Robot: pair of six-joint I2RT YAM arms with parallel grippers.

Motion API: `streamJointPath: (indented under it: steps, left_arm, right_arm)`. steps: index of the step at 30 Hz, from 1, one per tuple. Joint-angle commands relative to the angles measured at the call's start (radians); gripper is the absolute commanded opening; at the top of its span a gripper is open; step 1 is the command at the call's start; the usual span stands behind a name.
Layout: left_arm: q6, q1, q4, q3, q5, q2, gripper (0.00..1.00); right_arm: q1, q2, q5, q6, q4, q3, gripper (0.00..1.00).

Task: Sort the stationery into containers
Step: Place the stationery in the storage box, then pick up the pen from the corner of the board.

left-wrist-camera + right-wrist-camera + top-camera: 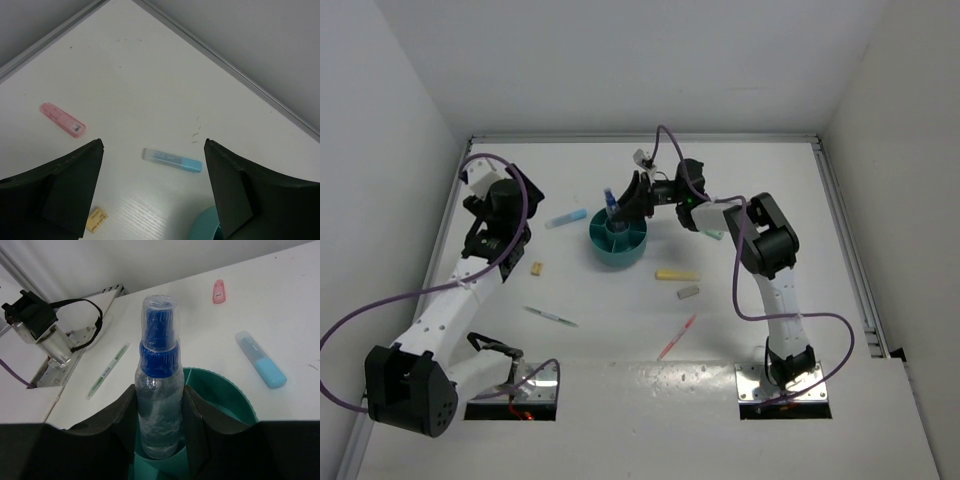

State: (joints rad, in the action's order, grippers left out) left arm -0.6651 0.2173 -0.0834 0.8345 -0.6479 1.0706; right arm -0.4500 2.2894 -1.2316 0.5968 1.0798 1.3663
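Observation:
My right gripper (632,200) is shut on a clear blue-capped bottle (611,208). It holds the bottle upright with its base inside the round teal tub (620,250). In the right wrist view the bottle (158,405) stands between both fingers (197,410) over the tub's rim (235,390). My left gripper (520,205) is open and empty, raised above the table's left side. In its wrist view the gripper (153,143) hangs over a light-blue stick (172,160), a tan block (96,220) and the tub's edge (205,227).
On the table lie the light-blue stick (567,217), tan block (536,268), yellow stick (677,274), grey block (688,293), red pen (677,337) and white pen (550,316). A mint-green stick (713,234) is half hidden under the right arm. A pink stick (63,120) lies far left.

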Motion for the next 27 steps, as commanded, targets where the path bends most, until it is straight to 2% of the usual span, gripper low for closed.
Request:
streamJointPath:
  steps: [1,3,6,9,10,12,15,22,23,25,26,27]
  left_arm:
    - [-0.075,0.005,-0.030,0.015,-0.002,0.032,0.88]
    - [-0.120,0.005,-0.056,0.029,-0.030,0.060,0.88]
    - [-0.243,0.005,-0.185,0.096,-0.076,0.156,0.87]
    - [-0.352,0.005,-0.327,0.176,-0.101,0.276,0.81]
    - [-0.372,0.005,-0.358,0.196,-0.101,0.302,0.75]
    - [-0.416,0.005,-0.420,0.221,-0.101,0.360,0.69]
    - [-0.429,0.005,-0.420,0.221,-0.101,0.370,0.66]
    - [-0.493,-0.035,-0.420,0.158,-0.153,0.258,0.65]
    - [-0.510,-0.045,-0.420,0.138,-0.153,0.246,0.70]
    - [-0.575,-0.058,-0.488,0.129,-0.164,0.233,0.74]
    - [-0.594,-0.084,-0.510,0.129,-0.173,0.233,0.74]
    - [-0.613,-0.096,-0.535,0.129,-0.173,0.242,0.74]
  right_arm:
    - [-0.006,-0.019,-0.016,-0.043,0.065,-0.013,0.38]
    - [-0.006,-0.030,-0.016,-0.054,0.065,-0.024,0.39]
    - [-0.006,-0.051,-0.016,-0.066,0.065,-0.033,0.42]
    - [-0.006,-0.062,-0.016,-0.087,0.042,-0.055,0.43]
    - [-0.006,-0.074,-0.016,-0.101,0.029,-0.055,0.43]
    - [0.004,-0.085,-0.016,-0.117,0.008,-0.064,0.43]
    - [0.004,-0.105,-0.006,-0.166,-0.050,-0.084,0.43]
    - [0.013,-0.197,-0.006,-0.193,-0.098,-0.090,0.43]
    - [0.013,-0.214,0.019,-0.193,-0.127,-0.070,0.43]
    - [0.022,-0.251,0.068,-0.239,-0.359,-0.029,0.41]
    - [0.022,-0.286,0.099,-0.382,-0.517,0.062,0.38]
    - [0.022,-0.298,0.160,-0.496,-0.940,0.132,0.18]
